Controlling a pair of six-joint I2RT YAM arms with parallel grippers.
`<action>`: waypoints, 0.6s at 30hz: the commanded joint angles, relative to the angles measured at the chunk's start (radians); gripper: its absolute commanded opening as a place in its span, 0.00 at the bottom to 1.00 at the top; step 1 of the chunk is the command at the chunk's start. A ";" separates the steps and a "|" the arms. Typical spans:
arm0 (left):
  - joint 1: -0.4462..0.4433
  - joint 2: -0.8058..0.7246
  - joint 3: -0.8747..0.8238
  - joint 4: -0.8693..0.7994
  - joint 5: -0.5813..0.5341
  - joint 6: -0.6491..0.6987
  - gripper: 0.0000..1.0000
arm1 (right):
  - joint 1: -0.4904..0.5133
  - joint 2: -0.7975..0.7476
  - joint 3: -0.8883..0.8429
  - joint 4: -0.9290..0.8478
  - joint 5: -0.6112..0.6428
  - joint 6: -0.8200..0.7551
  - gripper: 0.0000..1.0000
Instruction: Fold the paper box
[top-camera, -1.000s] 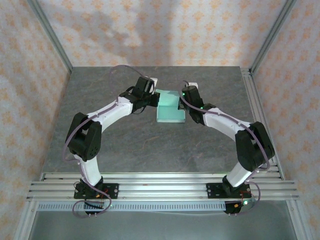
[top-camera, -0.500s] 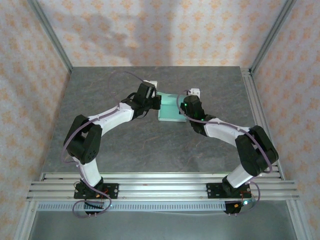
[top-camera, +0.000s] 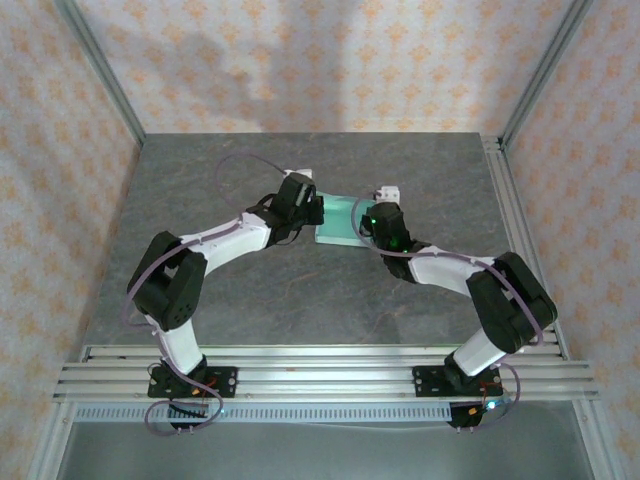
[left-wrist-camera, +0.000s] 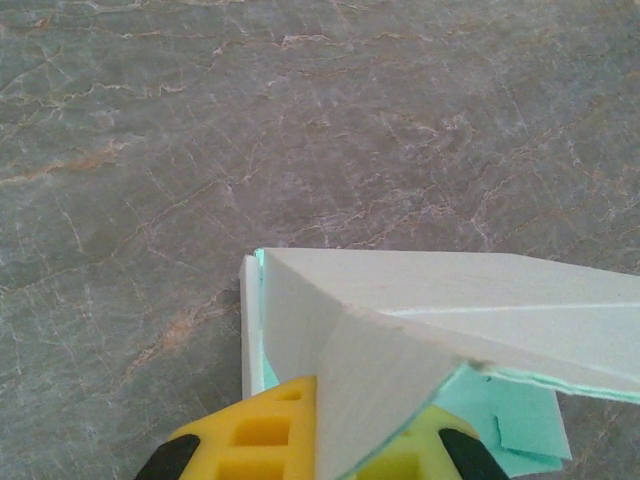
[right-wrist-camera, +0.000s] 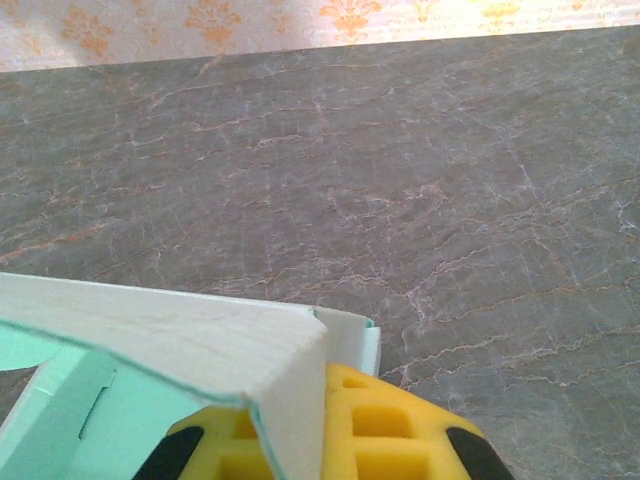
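1. The paper box (top-camera: 338, 222) lies toward the bench's (top-camera: 250, 290) far edge, about midway between its side edges, with its end flaps lifted.
2. The left gripper (left-wrist-camera: 335, 445) is closed tight on the box's left flap.
3. The right gripper (right-wrist-camera: 300, 440) is clamped on the right flap.

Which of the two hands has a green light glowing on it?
The right hand, clamped on the paper box's right edge. The left hand, on the opposite edge, is plain black.
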 joint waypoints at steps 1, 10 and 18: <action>-0.005 -0.030 -0.037 -0.019 -0.051 -0.030 0.00 | 0.007 -0.041 -0.037 0.102 -0.002 -0.002 0.00; -0.035 -0.055 -0.102 0.006 -0.092 -0.018 0.00 | 0.041 -0.048 -0.124 0.201 0.033 -0.026 0.02; -0.047 -0.047 -0.143 0.040 -0.097 -0.024 0.00 | 0.051 -0.044 -0.164 0.230 0.038 -0.010 0.05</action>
